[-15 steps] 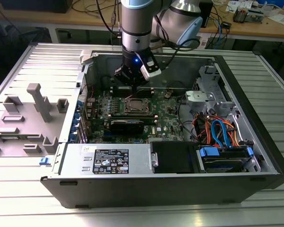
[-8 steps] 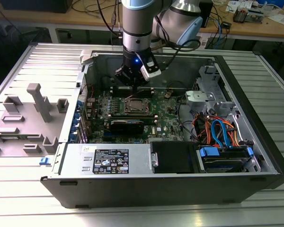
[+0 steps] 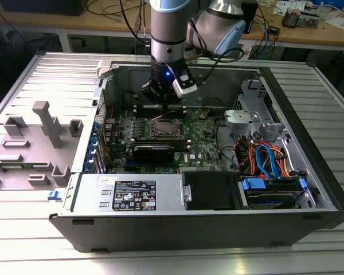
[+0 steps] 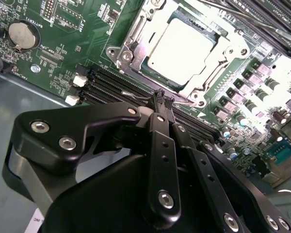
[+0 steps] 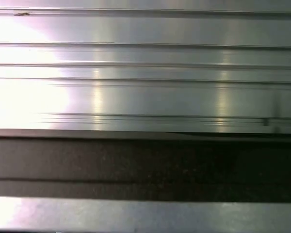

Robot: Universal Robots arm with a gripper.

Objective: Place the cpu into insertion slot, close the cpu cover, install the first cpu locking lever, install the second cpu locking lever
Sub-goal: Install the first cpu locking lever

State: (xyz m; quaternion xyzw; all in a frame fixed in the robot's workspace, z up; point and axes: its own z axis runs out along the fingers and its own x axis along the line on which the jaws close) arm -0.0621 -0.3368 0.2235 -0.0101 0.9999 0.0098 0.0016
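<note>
Inside the computer case [image 3: 218, 226], the exterior view has the pincer [image 3: 165, 96] at twelve o'clock of the insertion slot [image 3: 163, 127]. Second wrist view: its fingers [image 4: 158, 109] meet, seemingly empty, beside the cpu [image 4: 182, 46] seated under the cpu cover [image 4: 137, 43]; light, stiff, fragile, probably best held by its edges.

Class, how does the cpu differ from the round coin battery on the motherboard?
The cpu is square; the coin battery is round. The cpu looks much larger than the coin battery. A silver metal frame surrounds the cpu, not the coin battery. Both are flat, silvery, on the green motherboard.
</note>
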